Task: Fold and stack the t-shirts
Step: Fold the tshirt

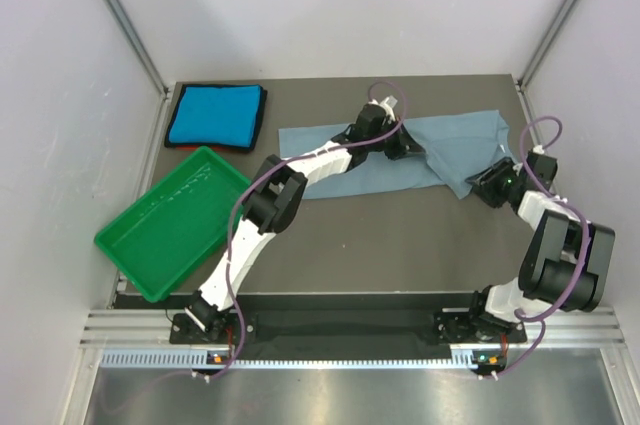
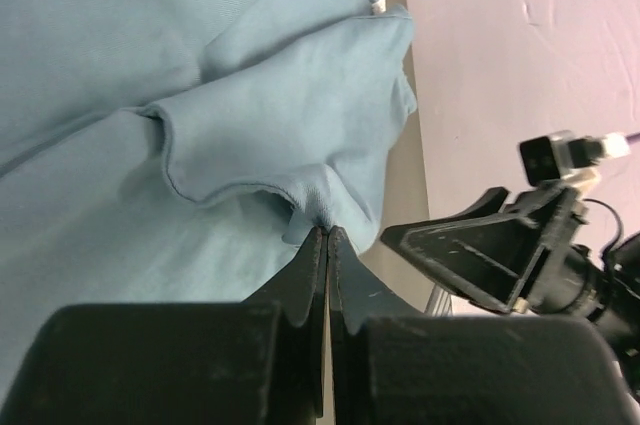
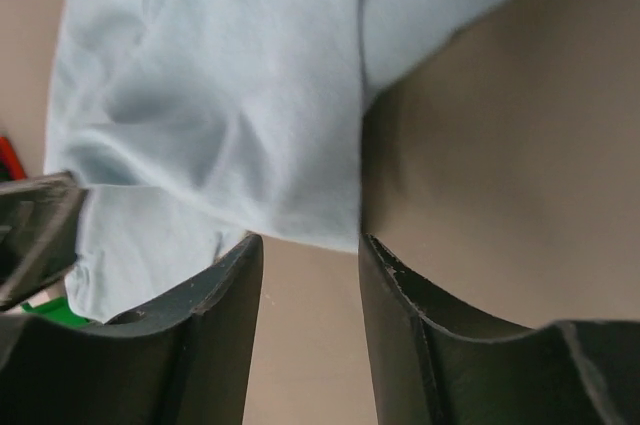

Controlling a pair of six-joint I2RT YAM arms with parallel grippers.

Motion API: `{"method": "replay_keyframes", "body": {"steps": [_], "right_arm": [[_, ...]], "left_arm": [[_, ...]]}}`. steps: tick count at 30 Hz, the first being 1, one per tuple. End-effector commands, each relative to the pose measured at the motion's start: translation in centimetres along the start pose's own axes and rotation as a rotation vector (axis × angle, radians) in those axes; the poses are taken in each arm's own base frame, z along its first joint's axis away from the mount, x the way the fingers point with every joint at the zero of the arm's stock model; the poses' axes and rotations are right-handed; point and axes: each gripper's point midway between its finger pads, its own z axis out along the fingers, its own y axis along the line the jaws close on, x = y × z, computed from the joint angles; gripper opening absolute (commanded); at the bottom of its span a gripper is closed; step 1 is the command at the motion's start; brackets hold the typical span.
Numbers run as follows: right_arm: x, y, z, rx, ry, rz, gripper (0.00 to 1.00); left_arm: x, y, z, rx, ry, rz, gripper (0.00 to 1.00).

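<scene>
From above, the grey-blue t-shirt (image 1: 455,140) lies spread across the far half of the table (image 1: 380,235), toward 1 o'clock. The left gripper (image 2: 327,235), jaws pressed together, pinches a fold of its hem. The right gripper (image 3: 310,250), jaws spread, sits at the shirt's 4 o'clock corner. The turquoise t-shirt (image 1: 215,115) lies folded at 11 o'clock.

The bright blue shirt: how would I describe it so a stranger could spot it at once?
Start at the dark table and go to its far left corner, just beyond the green tray. The turquoise t-shirt lies there as a neat folded square with dark edging, unlike the larger grey-blue t-shirt spread loosely to its right.
</scene>
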Motion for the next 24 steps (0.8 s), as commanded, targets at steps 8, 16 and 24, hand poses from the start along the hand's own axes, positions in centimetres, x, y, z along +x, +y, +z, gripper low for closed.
{"method": "replay_keyframes", "body": {"steps": [8,16,24], "right_arm": [[-1.4,1.1,-0.8,-0.127,-0.221,-0.013,0.52],[-0.9,1.8,0.4,-0.250,-0.235,-0.043,0.51],[-0.3,1.9,1.2,-0.290,-0.209,-0.032,0.48]], "left_arm": [[-2.0,-3.9,0.3,0.135,-0.057,0.016,0.00],[-2.4,-4.7,-0.1,0.150,-0.063,0.041,0.00],[-2.7,-5.1,0.2,0.173,-0.079,0.028,0.00]]}}
